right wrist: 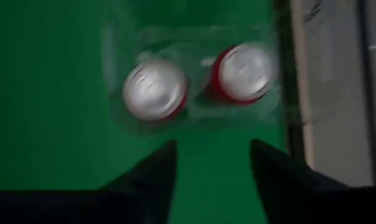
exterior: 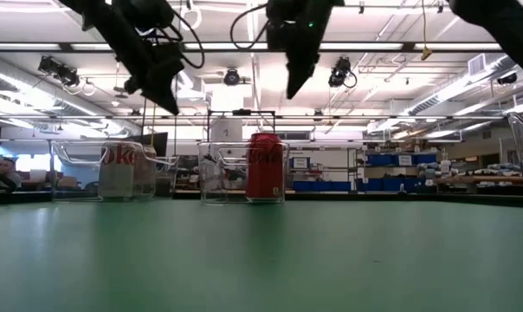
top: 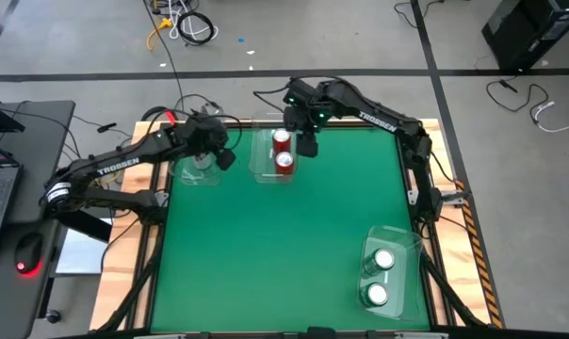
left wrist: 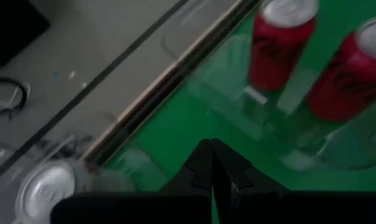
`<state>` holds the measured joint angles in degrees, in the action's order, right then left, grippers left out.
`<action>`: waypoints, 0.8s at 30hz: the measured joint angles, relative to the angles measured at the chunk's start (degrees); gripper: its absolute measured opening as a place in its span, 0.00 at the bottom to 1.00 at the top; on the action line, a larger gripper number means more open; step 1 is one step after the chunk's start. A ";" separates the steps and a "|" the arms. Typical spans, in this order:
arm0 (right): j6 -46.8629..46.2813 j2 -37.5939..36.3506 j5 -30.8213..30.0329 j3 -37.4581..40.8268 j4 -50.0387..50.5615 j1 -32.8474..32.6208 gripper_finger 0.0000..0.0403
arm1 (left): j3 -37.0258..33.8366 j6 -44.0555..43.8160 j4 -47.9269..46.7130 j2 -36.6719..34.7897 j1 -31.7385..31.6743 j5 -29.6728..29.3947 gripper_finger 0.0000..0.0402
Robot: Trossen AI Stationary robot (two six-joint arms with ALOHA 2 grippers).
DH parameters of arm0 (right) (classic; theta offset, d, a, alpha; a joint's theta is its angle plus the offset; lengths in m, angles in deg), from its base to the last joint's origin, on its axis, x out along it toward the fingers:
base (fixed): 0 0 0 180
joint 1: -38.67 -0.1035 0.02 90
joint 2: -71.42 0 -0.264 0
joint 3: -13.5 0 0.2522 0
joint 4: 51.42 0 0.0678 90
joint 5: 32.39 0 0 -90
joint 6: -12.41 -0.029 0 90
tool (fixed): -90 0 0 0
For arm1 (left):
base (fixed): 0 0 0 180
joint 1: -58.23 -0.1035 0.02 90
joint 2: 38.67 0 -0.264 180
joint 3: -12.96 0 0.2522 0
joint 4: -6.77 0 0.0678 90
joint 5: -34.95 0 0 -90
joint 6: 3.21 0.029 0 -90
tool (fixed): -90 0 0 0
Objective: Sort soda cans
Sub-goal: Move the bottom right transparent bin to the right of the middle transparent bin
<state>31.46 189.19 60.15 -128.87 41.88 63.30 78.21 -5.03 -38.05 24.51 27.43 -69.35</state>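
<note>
Two red cans (top: 283, 151) stand in a clear bin (top: 262, 162) at the top centre of the overhead frame. The right pincer (top: 306, 146) hangs just beside them with its fingers apart and nothing between them. The left pincer (top: 216, 153) hangs at the upper left over another clear bin (top: 185, 175) holding a silver can (top: 202, 160); its fingers are pressed together, empty. Two green cans (top: 380, 276) sit in a third bin (top: 407, 247) at the lower right of the green surface (top: 284, 245). The sorting looks nearly or fully done. The risk, I judge, is a low swing of the right arm clipping the light bin's wall and tipping the red cans.
</note>
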 joint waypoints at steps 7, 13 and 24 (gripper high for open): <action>-2.65 -5.97 1.52 7.44 10.69 -1.47 0.04 | -0.37 2.33 0.41 0.02 -0.78 6.57 0.00; -12.64 -16.51 1.60 19.35 10.42 -5.87 0.01 | -0.37 5.96 7.79 0.02 -0.64 12.89 0.00; -37.53 -32.88 9.90 48.20 9.97 -14.42 0.00 | -0.37 7.91 10.27 1.05 -0.68 17.50 0.00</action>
<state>-6.07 156.31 70.05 -80.67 51.84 48.88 77.84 2.88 -27.78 25.56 26.74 -51.85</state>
